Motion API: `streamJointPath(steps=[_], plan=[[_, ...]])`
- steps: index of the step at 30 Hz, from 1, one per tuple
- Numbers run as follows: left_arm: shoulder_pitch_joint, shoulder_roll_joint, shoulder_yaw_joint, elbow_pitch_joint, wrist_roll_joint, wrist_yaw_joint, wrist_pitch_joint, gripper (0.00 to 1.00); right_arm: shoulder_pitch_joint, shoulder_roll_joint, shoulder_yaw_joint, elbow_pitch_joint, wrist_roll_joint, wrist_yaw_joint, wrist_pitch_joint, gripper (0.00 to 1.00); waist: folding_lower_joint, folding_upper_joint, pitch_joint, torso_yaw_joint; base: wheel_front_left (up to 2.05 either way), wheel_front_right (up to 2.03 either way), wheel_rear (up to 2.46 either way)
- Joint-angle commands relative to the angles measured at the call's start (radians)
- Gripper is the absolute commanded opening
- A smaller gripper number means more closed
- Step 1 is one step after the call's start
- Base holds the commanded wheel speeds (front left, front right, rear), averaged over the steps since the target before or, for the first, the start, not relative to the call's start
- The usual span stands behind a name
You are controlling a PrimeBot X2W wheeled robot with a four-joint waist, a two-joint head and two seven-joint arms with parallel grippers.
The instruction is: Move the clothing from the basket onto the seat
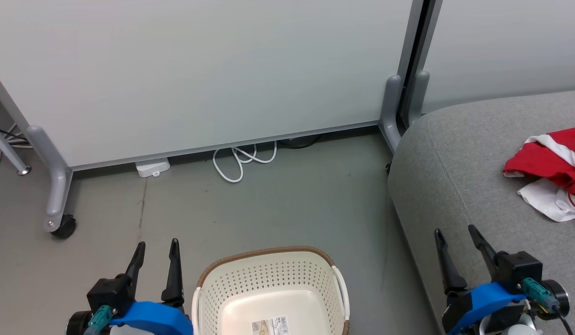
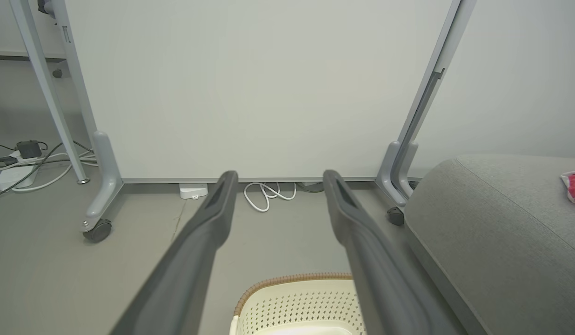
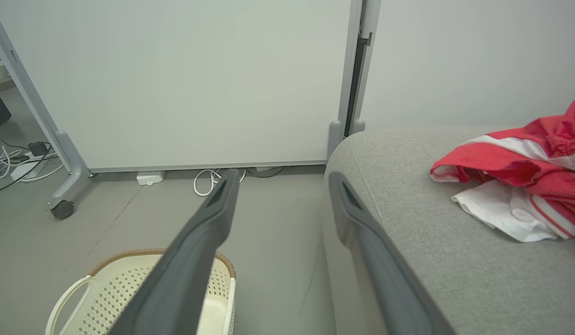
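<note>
The basket (image 1: pixel 270 291) stands on the floor (image 1: pixel 278 204) to the left of the seat (image 1: pixel 459 186), apart from it. The clothing (image 1: pixel 550 170) lies on the seat, toward its right. Behind the basket stands a partition panel (image 1: pixel 199 74), with a coiled cable (image 1: pixel 243 160) at its foot.

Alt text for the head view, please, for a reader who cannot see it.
Red and white clothing lies on the grey seat at right, while the cream basket on the floor at bottom centre has a barcode sticker and no clothing in the part shown. The left gripper and right gripper are open, holding nothing, before a white partition.
</note>
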Motion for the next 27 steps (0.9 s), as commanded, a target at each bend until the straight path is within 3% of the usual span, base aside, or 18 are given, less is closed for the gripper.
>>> streamJointPath(steps=[1, 24, 25, 27], plan=[[0.009, 0.001, 0.013, 0.003, 0.004, 0.003, -0.003, 1.00, 0.014, 0.006, 0.004, 0.004, 0.004, 0.000, -0.006, 1.00, 0.0001, -0.0001, -0.001, -0.002, 0.00, 0.00, 0.00], [0.031, -0.006, 0.039, 0.009, -0.008, -0.008, -0.003, 1.00, 0.011, 0.011, 0.039, -0.003, 0.010, 0.000, 0.006, 1.00, 0.0001, -0.0001, 0.000, 0.006, 0.00, 0.00, 0.00], [0.022, -0.005, 0.039, 0.011, -0.006, -0.002, 0.000, 0.00, 0.003, 0.008, 0.038, 0.000, 0.004, 0.000, 0.004, 0.00, 0.0002, -0.0001, 0.000, 0.006, 0.00, 0.00, 0.00], [0.029, -0.007, 0.038, 0.025, -0.008, -0.001, 0.002, 0.00, 0.006, 0.008, 0.038, 0.015, 0.004, 0.000, 0.004, 0.00, 0.0002, -0.0001, 0.000, 0.006, 0.00, 0.00, 0.00]])
